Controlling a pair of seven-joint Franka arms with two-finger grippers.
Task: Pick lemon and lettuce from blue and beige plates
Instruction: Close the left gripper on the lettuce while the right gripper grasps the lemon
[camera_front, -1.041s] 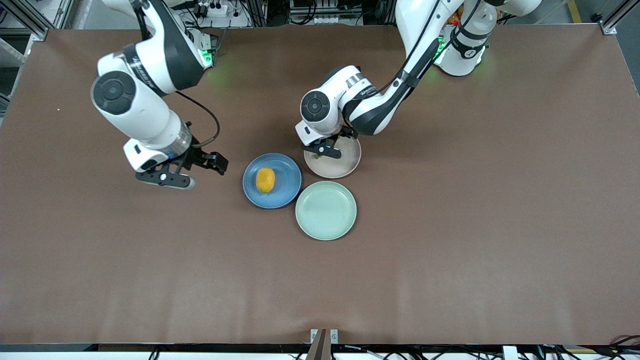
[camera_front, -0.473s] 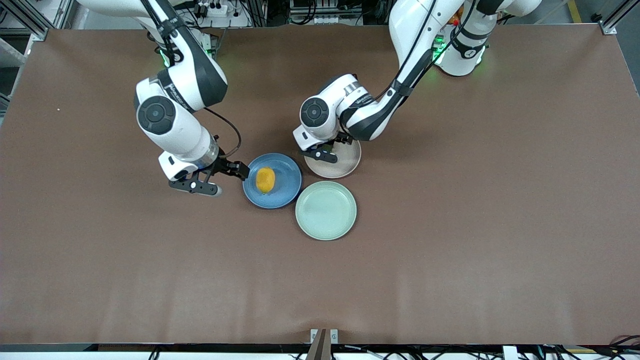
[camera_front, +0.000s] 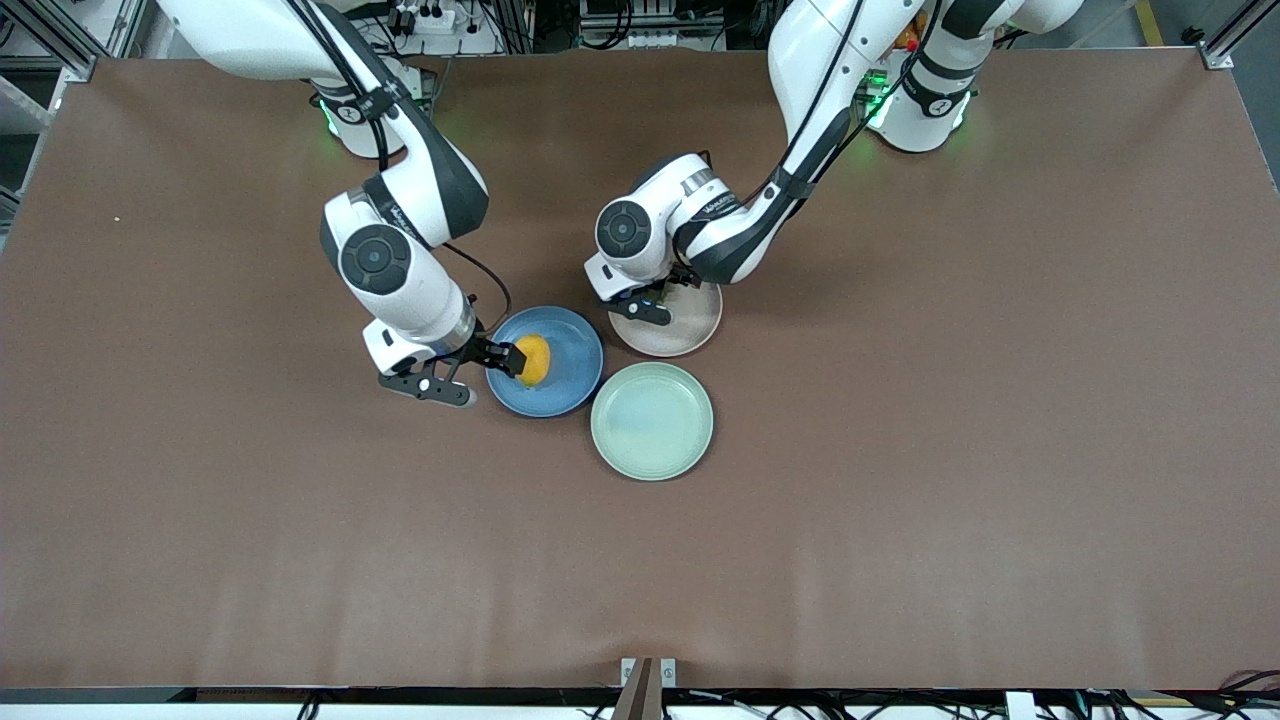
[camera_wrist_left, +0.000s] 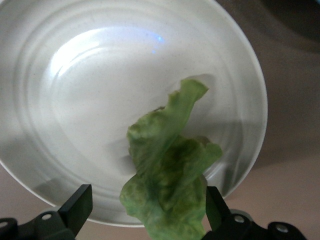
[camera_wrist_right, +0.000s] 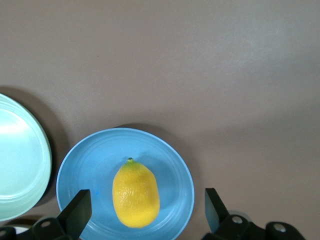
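I am at the approach-and-grasp step on both arms. The left gripper (camera_wrist_left: 145, 212) has its fingers spread open around the lettuce (camera_wrist_left: 167, 182) on the beige plate (camera_wrist_left: 45, 100). The right gripper (camera_front: 475, 372) hangs open over the blue plate (camera_front: 570, 385), the lemon (camera_wrist_right: 135, 194) lying between its fingers. I judge both must next descend and close.

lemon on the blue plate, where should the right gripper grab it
Grip the lemon across its narrow middle, coming from above with the open right gripper. It lies on its side on the blue plate, long axis running between the fingers, so the short width fits them.
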